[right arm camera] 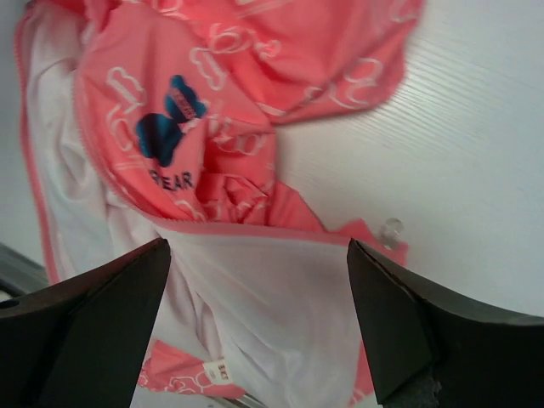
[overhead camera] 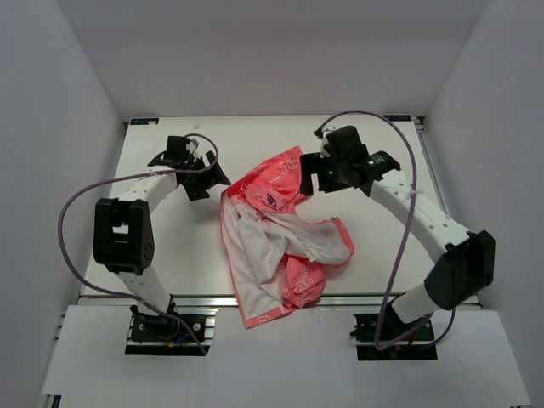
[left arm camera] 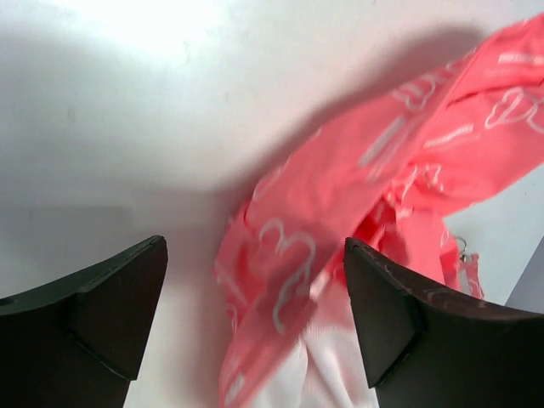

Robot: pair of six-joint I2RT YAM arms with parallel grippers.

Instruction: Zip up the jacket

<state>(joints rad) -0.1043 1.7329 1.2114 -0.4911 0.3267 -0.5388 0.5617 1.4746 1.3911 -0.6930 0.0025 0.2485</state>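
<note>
I observed the jacket (overhead camera: 276, 234) crumpled and unzipped on the middle of the table (overhead camera: 183, 246), lining exposed, long axis running from far centre to the near edge, which it overlapped. The left gripper (left arm camera: 255, 242) and right gripper (right arm camera: 257, 246), both spread wide and holding nothing, flanked its far end; purple cables (overhead camera: 76, 204) looped outward at both sides.

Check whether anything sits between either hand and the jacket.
Nothing visible does. The left hand is open, with the jacket directly beyond its fingers and only bare table beside it. The right hand is open right over the crumpled front bearing the blue logo. No other object shows in either gap.
</note>
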